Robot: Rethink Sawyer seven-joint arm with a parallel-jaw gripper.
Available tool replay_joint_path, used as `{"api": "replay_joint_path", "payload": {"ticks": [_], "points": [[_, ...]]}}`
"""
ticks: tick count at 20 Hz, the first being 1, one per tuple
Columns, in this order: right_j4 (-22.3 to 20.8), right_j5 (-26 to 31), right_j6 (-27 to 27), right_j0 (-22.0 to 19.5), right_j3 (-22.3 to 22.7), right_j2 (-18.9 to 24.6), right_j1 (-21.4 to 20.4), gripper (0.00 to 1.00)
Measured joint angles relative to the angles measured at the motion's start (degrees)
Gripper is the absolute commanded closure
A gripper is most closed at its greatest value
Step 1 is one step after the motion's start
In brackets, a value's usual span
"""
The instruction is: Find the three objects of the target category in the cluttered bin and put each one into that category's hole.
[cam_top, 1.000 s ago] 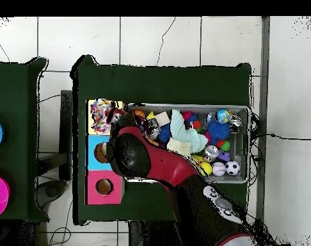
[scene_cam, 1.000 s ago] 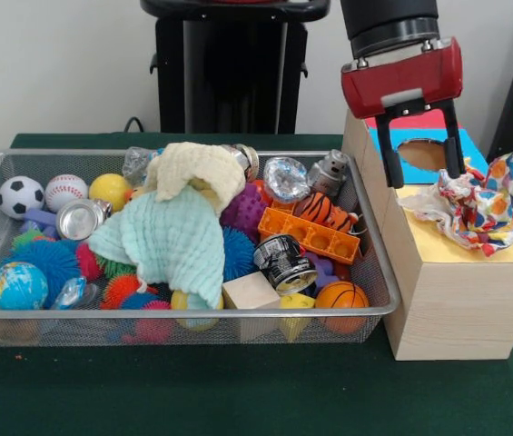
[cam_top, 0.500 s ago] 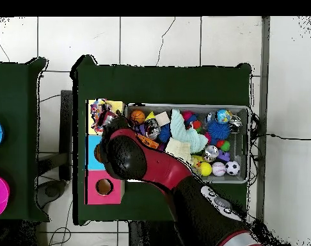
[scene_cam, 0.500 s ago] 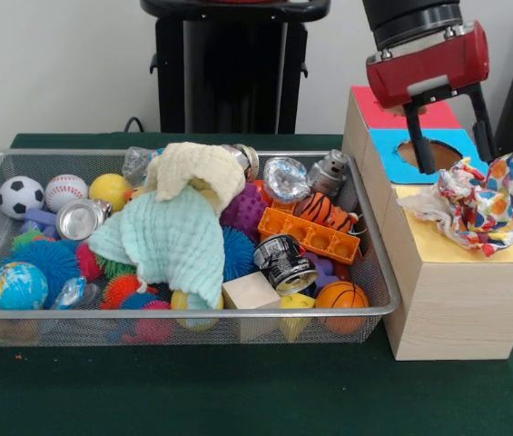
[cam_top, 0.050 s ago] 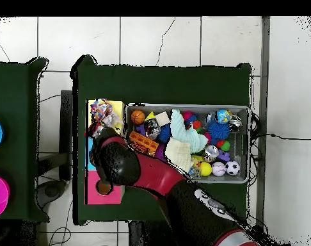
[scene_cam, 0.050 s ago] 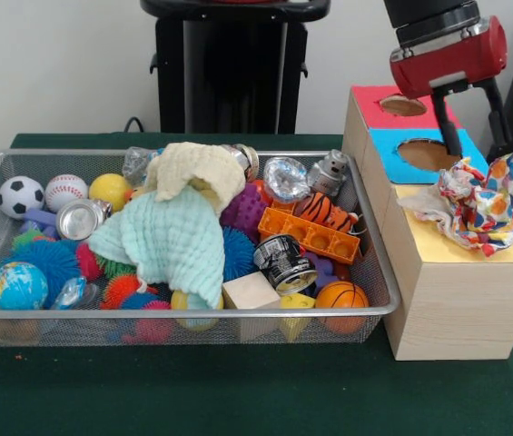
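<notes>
Held above the wooden box, the hand is seen with its two black fingers spread apart and nothing between them; it hangs over the blue panel, whose round hole shows just beside one finger. A crumpled, brightly patterned cloth lies on the yellow panel at the end of the box nearest the camera, so bunched that the yellow panel's hole cannot be seen; whether the cloth sits over a hole or merely on the surface cannot be told. A red panel with its own hole is seen at the far end of the box.

Beside the box, the wire bin is still crowded. Two more cloths, a mint-green one with a cream one lying on its upper part, are heaped at the bin's middle, over balls and cans.

Cloth is judged to be the target category, with one piece delivered to the box and two left in the bin. The step in hand is judged to be getting the patterned piece into its hole. A descent onto the patterned cloth on the yellow panel is called for, with the fingers closed on a raised fold.
</notes>
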Motion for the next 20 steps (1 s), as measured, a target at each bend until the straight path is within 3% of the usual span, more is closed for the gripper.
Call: {"api": "replay_joint_path", "payload": {"ticks": [20], "points": [[-0.6, 1.3, 1.1, 1.6, 0.6, -0.8, 0.7, 1.00]]}}
